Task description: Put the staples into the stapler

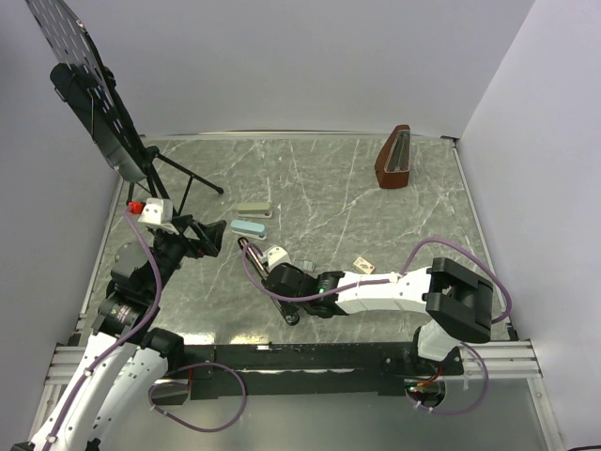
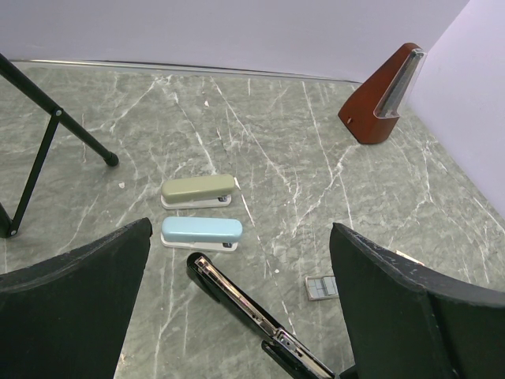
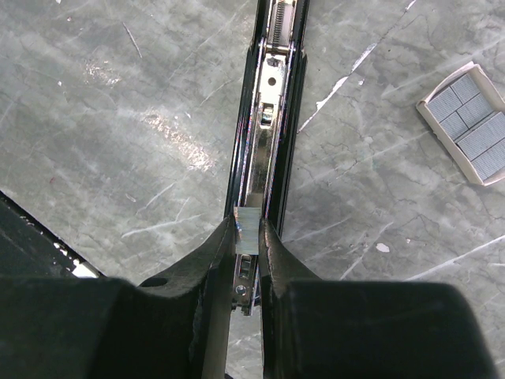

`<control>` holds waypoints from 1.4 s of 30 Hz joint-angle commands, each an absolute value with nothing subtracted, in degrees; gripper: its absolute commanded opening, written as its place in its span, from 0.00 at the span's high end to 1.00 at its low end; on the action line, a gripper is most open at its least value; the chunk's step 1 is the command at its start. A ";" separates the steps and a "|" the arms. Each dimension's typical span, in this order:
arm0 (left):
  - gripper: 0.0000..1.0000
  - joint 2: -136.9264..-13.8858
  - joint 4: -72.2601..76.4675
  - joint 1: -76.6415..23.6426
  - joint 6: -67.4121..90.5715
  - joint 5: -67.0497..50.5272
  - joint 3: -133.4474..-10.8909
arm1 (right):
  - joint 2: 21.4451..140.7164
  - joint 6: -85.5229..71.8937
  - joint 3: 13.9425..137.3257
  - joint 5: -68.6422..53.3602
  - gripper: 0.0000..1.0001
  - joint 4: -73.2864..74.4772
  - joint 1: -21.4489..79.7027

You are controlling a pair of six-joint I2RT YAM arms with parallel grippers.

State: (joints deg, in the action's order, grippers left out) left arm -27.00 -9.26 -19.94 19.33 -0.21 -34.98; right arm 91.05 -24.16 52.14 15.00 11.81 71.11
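Note:
The black stapler lies hinged open on the marble table, its silvery rail facing up. My right gripper is shut on a short strip of staples, holding it directly over the rail near its lower end. Seen from above, the right gripper covers only the middle of the stapler. The small tan staple box lies open to the right. My left gripper is open wide and empty, held high above the table and pointing nearly level.
A light blue stapler and a grey-green stapler lie side by side beyond the black one. A brown metronome stands at the back right. A black stand with tripod legs fills the back left corner.

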 commanded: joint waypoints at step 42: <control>0.01 -27.07 -7.12 -19.60 19.60 -1.06 -35.16 | 90.09 -25.66 52.12 15.55 0.58 11.86 71.63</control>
State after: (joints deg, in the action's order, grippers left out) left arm -27.00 -9.26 -19.90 19.29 -0.19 -34.98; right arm 91.53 -24.84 52.14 13.93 11.14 71.29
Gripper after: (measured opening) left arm 0.995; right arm 0.407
